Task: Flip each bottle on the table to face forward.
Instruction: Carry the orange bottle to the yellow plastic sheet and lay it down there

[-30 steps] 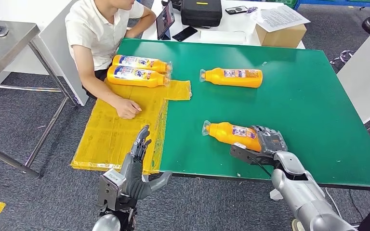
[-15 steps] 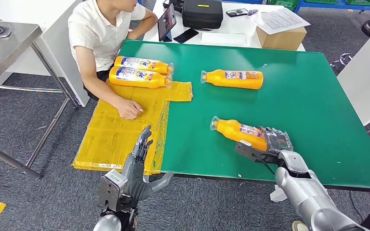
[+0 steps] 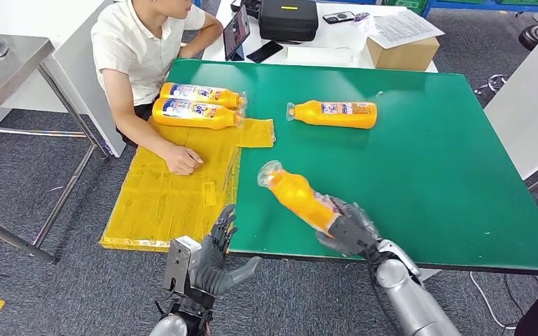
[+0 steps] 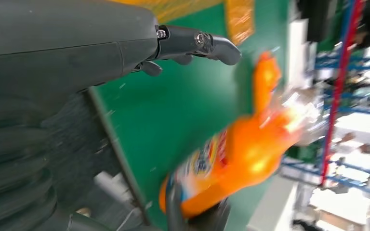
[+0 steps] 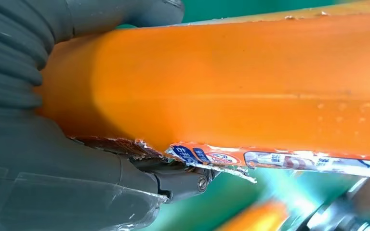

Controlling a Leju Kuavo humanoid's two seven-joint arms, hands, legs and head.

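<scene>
Head view: the right robot hand (image 3: 350,229), low and right of centre, grips the base end of an orange bottle (image 3: 300,198). The bottle runs diagonally from that hand up and left, its clear-wrapped cap end toward the middle of the frame, and it appears lifted off the green desk (image 3: 448,154). The left robot hand (image 3: 214,255), at lower centre, is empty with fingers spread, hovering off the desk's near edge, just left of the held bottle. The right hand is the one on the bottle; the left is near but apart. A second bottle (image 3: 333,113) lies flat at upper centre, long axis across the frame, cap to the left, well apart from both hands. Two more bottles (image 3: 195,105) lie side by side at upper left, by a seated person (image 3: 143,56).

Left wrist view: the blurred orange bottle sits at lower right, apart from the fingers (image 4: 197,43) at the top.

Right wrist view: the bottle's orange body spans the frame, clasped by the grey thumb (image 5: 125,14), with a torn label edge (image 5: 270,159) below.
</scene>
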